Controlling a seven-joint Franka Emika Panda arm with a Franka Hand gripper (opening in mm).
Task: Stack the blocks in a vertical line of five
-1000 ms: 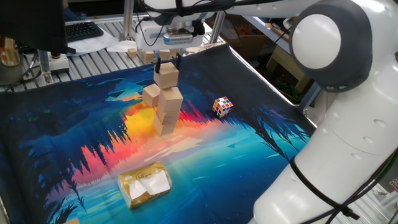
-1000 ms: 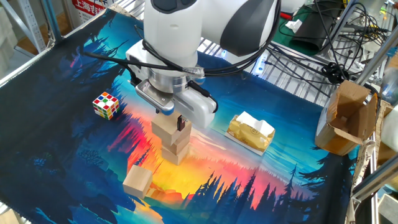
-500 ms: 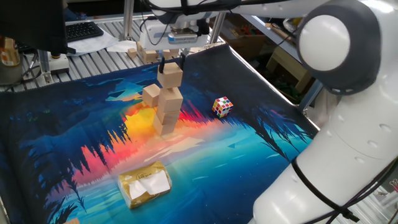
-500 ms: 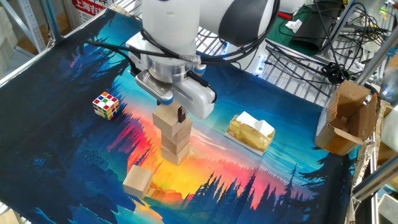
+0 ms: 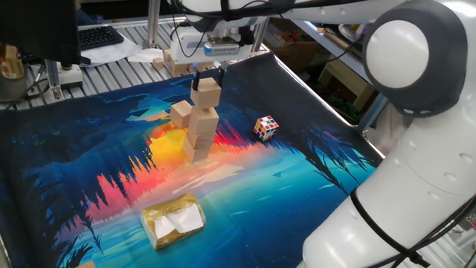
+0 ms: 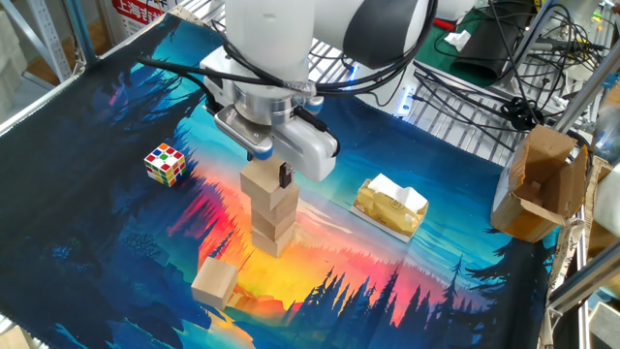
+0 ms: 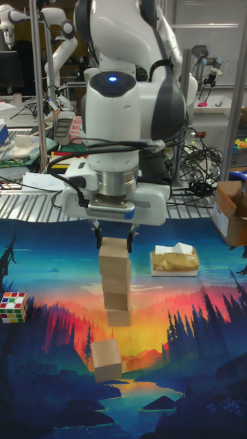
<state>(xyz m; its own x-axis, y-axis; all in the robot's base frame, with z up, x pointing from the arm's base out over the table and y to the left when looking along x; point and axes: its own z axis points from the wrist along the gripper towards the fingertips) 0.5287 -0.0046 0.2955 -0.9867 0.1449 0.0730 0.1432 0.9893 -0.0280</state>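
Gripping the top block [image 5: 207,92] of an upright four-high stack [image 7: 116,285], the hand [image 7: 114,241] stood vertical; a fifth block [image 7: 107,359] lay nearby.

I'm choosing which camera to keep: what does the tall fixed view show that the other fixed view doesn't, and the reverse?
Only the tall fixed view shows the tool from the front, fingers either side of the top block, plus background benches. Only the other fixed view shows the whole cardboard box. Both show the stack, loose block, puzzle cube and packet.
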